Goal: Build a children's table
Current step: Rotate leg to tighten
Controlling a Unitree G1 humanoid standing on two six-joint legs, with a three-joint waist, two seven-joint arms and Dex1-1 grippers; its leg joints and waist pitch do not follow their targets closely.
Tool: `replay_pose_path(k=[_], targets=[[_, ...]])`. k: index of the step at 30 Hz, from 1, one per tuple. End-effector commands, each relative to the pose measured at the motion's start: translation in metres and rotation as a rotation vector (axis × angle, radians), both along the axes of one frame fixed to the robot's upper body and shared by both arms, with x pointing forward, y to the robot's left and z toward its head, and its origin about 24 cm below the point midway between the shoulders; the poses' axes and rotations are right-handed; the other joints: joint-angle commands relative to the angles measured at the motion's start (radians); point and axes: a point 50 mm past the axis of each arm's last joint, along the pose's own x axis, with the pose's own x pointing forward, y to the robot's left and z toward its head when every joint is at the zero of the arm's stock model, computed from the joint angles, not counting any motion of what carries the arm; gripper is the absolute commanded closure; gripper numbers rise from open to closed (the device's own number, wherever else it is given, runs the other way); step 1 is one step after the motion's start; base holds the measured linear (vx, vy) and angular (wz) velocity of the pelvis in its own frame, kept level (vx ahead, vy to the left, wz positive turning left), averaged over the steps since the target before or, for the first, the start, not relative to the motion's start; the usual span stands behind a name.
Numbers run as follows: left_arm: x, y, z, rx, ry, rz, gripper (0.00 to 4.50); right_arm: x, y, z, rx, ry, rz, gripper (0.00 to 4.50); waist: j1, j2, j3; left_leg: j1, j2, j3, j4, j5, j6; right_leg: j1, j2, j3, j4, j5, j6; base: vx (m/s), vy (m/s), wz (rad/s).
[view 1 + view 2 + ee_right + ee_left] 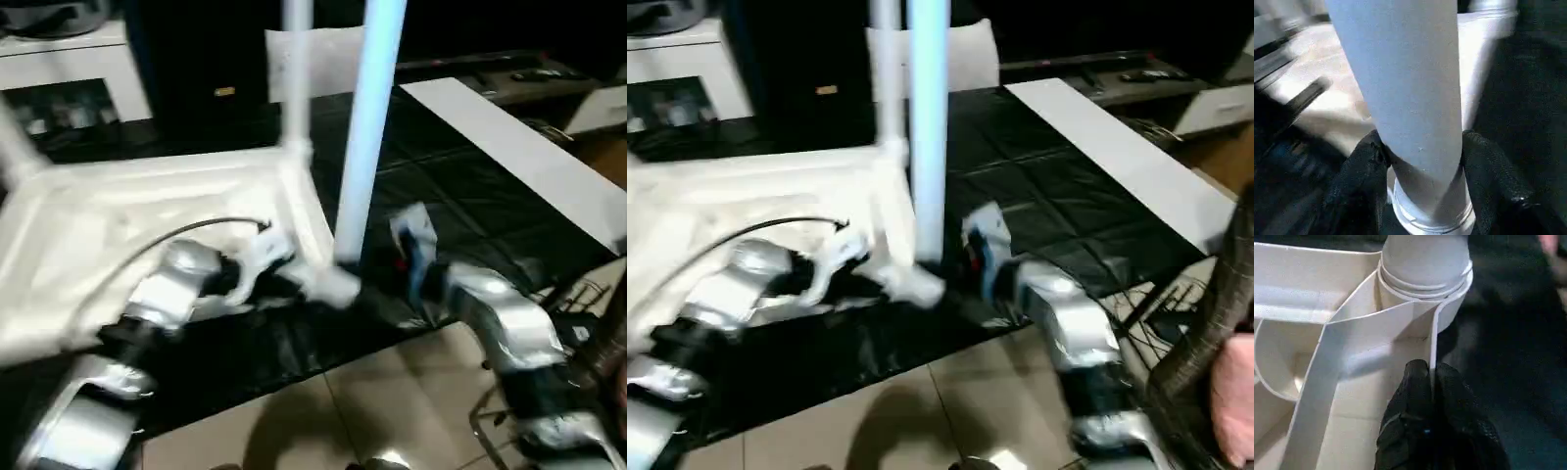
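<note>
Right gripper [1420, 161] clasps the smooth, stiff white tapered plastic tube leg [370, 127] low near its socket, where leverage looks best.

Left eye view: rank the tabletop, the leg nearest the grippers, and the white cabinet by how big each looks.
1. tabletop, largest.
2. nearest leg; closeness to the camera enlarges it.
3. white cabinet, smallest, though partly cut off.

We log: tiled floor [392, 411] | table standing on it | black sheet [460, 206] spread on table | upturned white tabletop [147, 215] lying on sheet
</note>
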Motion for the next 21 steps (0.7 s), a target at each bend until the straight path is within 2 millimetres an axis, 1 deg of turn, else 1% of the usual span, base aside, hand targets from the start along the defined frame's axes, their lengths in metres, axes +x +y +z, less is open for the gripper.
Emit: replay_pose_path(k=[1, 3, 4, 6, 7, 8, 9, 10, 11, 12, 13, 14, 16, 17, 18, 19, 20, 21], targets=[[0.007, -0.033, 0.02, -0.111, -0.066, 0.023, 4.5, -0.005, 0.041, -0.007, 0.022, 0.072, 0.057, 2.59, 0.012, -0.005, -0.069, -0.011, 0.023, -0.008, -0.061, -0.108, 0.027, 0.061, -0.067, 0.054, -0.083, -0.272, -0.168, 0.0, 0.0, 0.0], [0.011, -0.038, 0.022, -0.102, -0.091, 0.092, 4.5, -0.003, 0.05, -0.008, 0.002, 0.078, 0.01, 2.59, 0.011, -0.005, -0.069, -0.01, 0.023, -0.007, -0.061, -0.093, 0.039, 0.061, -0.065, 0.054, -0.083, -0.235, -0.179, 0.0, 0.0, 0.0], [0.011, -0.039, 0.022, -0.098, -0.096, 0.104, 4.5, -0.003, 0.051, -0.009, -0.003, 0.076, -0.001, 2.59, 0.012, -0.009, -0.07, -0.008, 0.024, -0.007, -0.062, -0.091, 0.044, 0.061, -0.064, 0.054, -0.082, -0.228, -0.182, 0.0, 0.0, 0.0], [0.009, -0.043, 0.022, -0.092, -0.098, 0.105, 4.5, -0.006, 0.056, -0.008, 0.01, 0.064, 0.028, 2.59, 0.016, -0.005, -0.068, -0.007, 0.026, -0.007, -0.063, -0.089, 0.055, 0.061, -0.065, 0.055, -0.081, -0.21, -0.187, 0.0, 0.0, 0.0], [0.007, -0.046, 0.021, -0.09, -0.097, 0.104, 4.5, -0.008, 0.058, -0.008, 0.018, 0.046, 0.039, 2.24, 0.017, -0.005, -0.068, -0.007, 0.028, -0.007, -0.064, -0.094, 0.058, 0.062, -0.066, 0.055, -0.08, -0.208, -0.188, 0.0, 0.0, 0.0], [0.007, -0.047, 0.021, -0.089, -0.099, 0.097, 4.5, -0.008, 0.057, -0.009, 0.022, 0.048, 0.033, 2.03, 0.017, -0.004, -0.067, -0.007, 0.028, -0.007, -0.064, -0.099, 0.059, 0.061, -0.066, 0.055, -0.082, -0.212, -0.187, 0.0, 0.0, 0.0], [0.007, -0.047, 0.021, -0.088, -0.1, 0.092, 4.5, -0.008, 0.055, -0.01, 0.026, 0.048, 0.027, 2.03, 0.017, -0.005, -0.066, -0.007, 0.028, -0.007, -0.065, -0.11, 0.058, 0.062, -0.067, 0.054, -0.084, -0.228, -0.182, 0.0, 0.0, 0.0], [0.006, -0.046, 0.021, -0.087, -0.102, 0.084, 4.5, -0.008, 0.053, -0.009, 0.035, 0.046, 0.018, 1.86, 0.017, -0.005, -0.066, -0.006, 0.027, -0.007, -0.065, -0.112, 0.058, 0.062, -0.067, 0.055, -0.085, -0.234, -0.181, 0.0, 0.0, 0.0], [0.006, -0.046, 0.021, -0.087, -0.104, 0.08, 4.5, -0.008, 0.052, -0.009, 0.041, 0.044, 0.011, 1.8, 0.017, -0.004, -0.065, -0.005, 0.027, -0.007, -0.065, -0.121, 0.057, 0.06, -0.067, 0.055, -0.087, -0.249, -0.177, 0.0, 0.0, 0.0], [0.005, -0.046, 0.021, -0.088, -0.104, 0.079, 4.5, -0.007, 0.051, -0.009, 0.043, 0.042, 0.007, 1.8, 0.017, -0.005, -0.065, -0.006, 0.027, -0.007, -0.066, -0.123, 0.055, 0.062, -0.068, 0.055, -0.087, -0.255, -0.173, 0.0, 0.0, 0.0], [0.005, -0.045, 0.021, -0.081, -0.107, 0.071, 4.5, -0.007, 0.049, -0.007, 0.049, 0.035, 0.0, 1.54, 0.017, -0.002, -0.065, -0.006, 0.029, -0.008, -0.066, -0.123, 0.052, 0.061, -0.068, 0.055, -0.087, -0.253, -0.172, 0.0, 0.0, 0.0], [0.003, -0.044, 0.021, -0.074, -0.113, 0.058, 4.5, -0.007, 0.046, -0.006, 0.052, 0.026, -0.004, 1.54, 0.018, -0.002, -0.065, -0.005, 0.029, -0.008, -0.066, -0.122, 0.052, 0.061, -0.068, 0.056, -0.086, -0.246, -0.173, 0.0, 0.0, 0.0], [0.003, -0.042, 0.02, -0.067, -0.115, 0.05, 4.5, -0.007, 0.043, -0.004, 0.053, 0.01, 0.001, 1.33, 0.018, -0.001, -0.066, -0.006, 0.031, -0.009, -0.067, -0.12, 0.053, 0.062, -0.068, 0.056, -0.083, -0.228, -0.177, 0.0, 0.0, 0.0], [0.0, -0.036, 0.019, -0.064, -0.119, 0.012, 4.5, -0.008, 0.034, -0.002, 0.057, -0.017, 0.02, 1.33, 0.017, 0.0, -0.066, -0.006, 0.029, -0.009, -0.067, -0.118, 0.054, 0.062, -0.066, 0.056, -0.083, -0.215, -0.182, 0.0, 0.0, 0.0], [-0.001, -0.034, 0.018, -0.064, -0.119, 0.002, 4.5, -0.009, 0.031, -0.002, 0.057, -0.024, 0.025, 1.24, 0.018, 0.0, -0.066, -0.008, 0.03, -0.009, -0.067, -0.117, 0.06, 0.065, -0.067, 0.057, -0.082, -0.203, -0.182, 0.0, 0.0, 0.0], [-0.003, -0.03, 0.017, -0.06, -0.111, -0.013, 4.5, -0.011, 0.026, 0.0, 0.052, -0.044, 0.057, 1.15, 0.018, 0.0, -0.068, -0.008, 0.032, -0.009, -0.066, -0.108, 0.064, 0.065, -0.067, 0.057, -0.079, -0.183, -0.188, 0.0, 0.0, 0.0], [-0.004, -0.027, 0.016, -0.058, -0.113, -0.039, 4.5, -0.012, 0.021, 0.001, 0.047, -0.054, 0.08, 1.06, 0.019, -0.002, -0.067, -0.007, 0.031, -0.008, -0.066, -0.111, 0.068, 0.064, -0.067, 0.057, -0.079, -0.18, -0.192, 0.0, 0.0, 0.0], [-0.007, -0.02, 0.014, -0.048, -0.103, -0.08, 4.5, -0.017, 0.013, 0.003, 0.035, -0.074, 0.146, 1.06, 0.022, -0.001, -0.066, -0.007, 0.03, -0.009, -0.065, -0.112, 0.072, 0.066, -0.067, 0.056, -0.081, -0.185, -0.19, 0.0, 0.0, 0.0]])
